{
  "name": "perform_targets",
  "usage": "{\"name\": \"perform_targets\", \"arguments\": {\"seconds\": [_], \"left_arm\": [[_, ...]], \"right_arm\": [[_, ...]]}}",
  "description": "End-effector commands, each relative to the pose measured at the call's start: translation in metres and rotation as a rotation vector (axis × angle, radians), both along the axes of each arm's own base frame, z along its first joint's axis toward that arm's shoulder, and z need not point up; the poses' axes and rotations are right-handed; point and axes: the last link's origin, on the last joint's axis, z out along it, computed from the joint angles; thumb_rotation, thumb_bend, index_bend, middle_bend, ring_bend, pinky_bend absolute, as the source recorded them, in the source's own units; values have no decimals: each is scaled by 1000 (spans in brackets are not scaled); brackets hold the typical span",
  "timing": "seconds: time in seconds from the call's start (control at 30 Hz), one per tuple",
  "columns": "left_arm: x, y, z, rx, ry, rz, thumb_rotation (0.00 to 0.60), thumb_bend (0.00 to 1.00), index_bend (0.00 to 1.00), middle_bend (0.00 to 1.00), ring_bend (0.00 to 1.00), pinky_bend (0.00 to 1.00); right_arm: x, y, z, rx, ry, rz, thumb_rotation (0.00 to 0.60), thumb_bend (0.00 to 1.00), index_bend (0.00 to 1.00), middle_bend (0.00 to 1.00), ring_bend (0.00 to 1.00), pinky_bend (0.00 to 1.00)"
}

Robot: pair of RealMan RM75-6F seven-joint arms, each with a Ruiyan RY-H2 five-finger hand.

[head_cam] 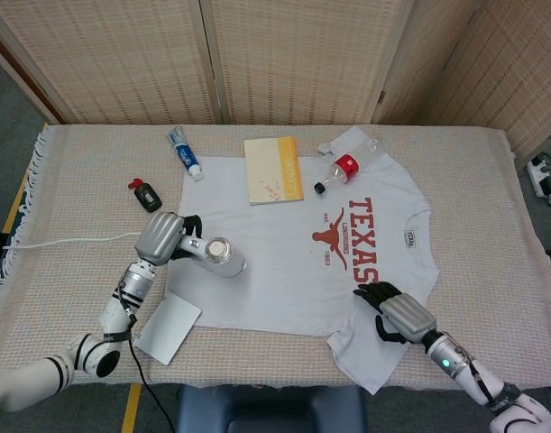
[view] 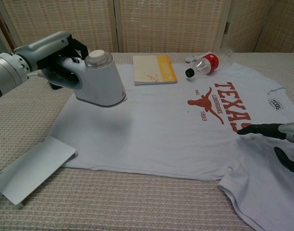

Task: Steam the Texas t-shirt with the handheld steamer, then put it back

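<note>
The white Texas t-shirt (head_cam: 284, 253) (view: 161, 125) lies flat on the table, its red longhorn print toward the right. My left hand (head_cam: 162, 239) (view: 50, 60) grips the white handheld steamer (head_cam: 219, 255) (view: 99, 79) by its handle and holds it in the air over the shirt's left part. My right hand (head_cam: 394, 311) (view: 276, 137) rests with spread fingers on the shirt near its lower right sleeve, holding nothing.
A yellow-and-white book (head_cam: 273, 169) and a red-labelled bottle (head_cam: 345, 162) lie on the shirt's far edge. A tube (head_cam: 185, 153) and a small black object (head_cam: 146, 195) sit at the far left. A white card (head_cam: 167, 327) lies by the shirt's near-left corner.
</note>
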Motion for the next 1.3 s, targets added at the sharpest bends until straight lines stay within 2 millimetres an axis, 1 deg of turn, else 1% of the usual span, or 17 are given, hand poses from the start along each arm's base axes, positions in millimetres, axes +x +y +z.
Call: {"name": "perform_targets", "arguments": {"seconds": [0.03,0.2,0.4,0.6,0.73,0.87,0.9,0.97,1.2,1.3], "left_arm": [[21,0,-19,-36,10,-37,600,348,901,1000,890,683],[39,2,-47,-47,73,-61,600,349,900,1000,889,683],[48,1,-76,-52,114,-66,600,348,900,1000,889,683],[46,2,-102,-36,198,-69,600,349,901,1000,887,683],[41,8,-110,-10,216,-47,600,349,901,1000,884,683],[35,14,-110,12,221,-24,600,349,904,1000,880,683],[28,21,-106,32,227,1,600,349,905,1000,881,683],[21,27,-102,48,237,22,600,349,907,1000,880,683],[-20,50,-77,98,253,166,600,348,907,1000,881,683],[-46,59,-61,118,259,261,600,348,907,1000,881,683]], "right_arm": [[-3,1,-5,8,-4,7,424,867,0,20,0,0],[-8,4,-8,9,11,24,424,867,0,20,0,0],[-14,5,-10,9,16,16,421,867,0,20,0,0],[-15,7,-14,19,12,19,421,867,0,20,0,0],[-17,7,-14,21,15,17,425,867,0,20,0,0],[-17,7,-14,20,14,13,422,866,0,20,0,0],[-17,7,-14,19,14,11,420,866,0,20,0,0],[-17,7,-14,19,15,9,422,867,0,20,0,0],[-16,6,-15,19,18,9,420,866,0,20,0,0],[-14,7,-15,20,17,10,423,867,0,20,0,0]]}}
